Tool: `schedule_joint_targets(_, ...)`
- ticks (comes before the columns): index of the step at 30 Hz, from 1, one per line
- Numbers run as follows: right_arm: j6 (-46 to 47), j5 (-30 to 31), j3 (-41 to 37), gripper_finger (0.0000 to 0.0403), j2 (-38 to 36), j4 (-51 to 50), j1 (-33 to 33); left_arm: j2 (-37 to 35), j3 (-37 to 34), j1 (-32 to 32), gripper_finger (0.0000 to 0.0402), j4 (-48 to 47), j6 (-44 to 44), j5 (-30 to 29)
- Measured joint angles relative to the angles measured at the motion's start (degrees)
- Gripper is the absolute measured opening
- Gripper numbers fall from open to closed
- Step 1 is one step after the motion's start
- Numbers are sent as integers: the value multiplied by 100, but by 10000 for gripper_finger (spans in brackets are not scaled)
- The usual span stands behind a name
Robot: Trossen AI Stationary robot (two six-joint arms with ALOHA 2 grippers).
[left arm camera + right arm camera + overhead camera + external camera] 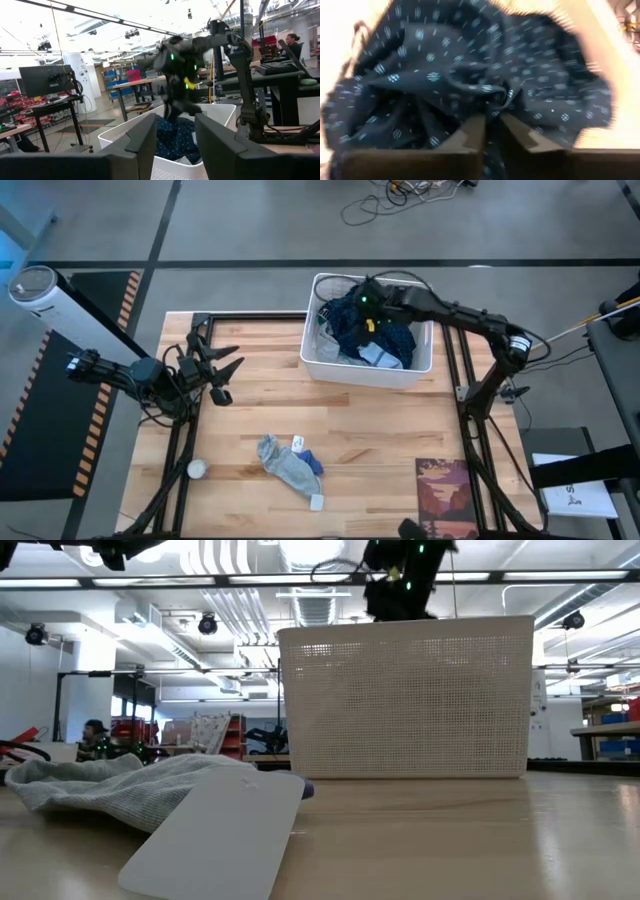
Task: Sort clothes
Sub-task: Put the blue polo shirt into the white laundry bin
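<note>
**Clothes: dotted garment pinched in the basket**

The clothes are split between two places. The dark blue dotted garment lies bunched in the white basket at the far side of the table, with one paler grey-blue piece beside it. Nearer the front, one grey garment lies flat on the wood with a small blue bit at its edge.

My right gripper is down inside the basket, its fingers drawn nearly together on a fold of the dotted garment. I judge this the picking step. The next move is to open the fingers and let the cloth go, still inside the basket.

My left gripper waits at the table's left edge, fingers partly open and holding nothing.

Count: one basket, two garments I can tell apart inside it, one on the table. More may lie hidden under the dotted cloth.
</note>
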Motion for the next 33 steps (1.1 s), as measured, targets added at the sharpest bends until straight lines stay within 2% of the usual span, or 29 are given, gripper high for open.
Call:
schedule_joint_targets(2,-47,-94,-467,9,0,470,0,1,0,-2,127,-1,1,2)
schedule_joint_targets(7,24,-853,-1508,15,0,1589,-127,0,0,-2,133,-4,1,2)
schedule_joint_targets(19,328,-1182,-3219,1,-36,3228,-439,40,0,0,115,-7,-1,2)
schedule_joint_targets(25,366,-1185,-3324,0,-26,3201,-448,60,-2,-2,122,0,-1,2)
schedule_joint_targets(33,331,-1227,-2442,0,28,2390,-408,64,-2,-1,121,2,6,1)
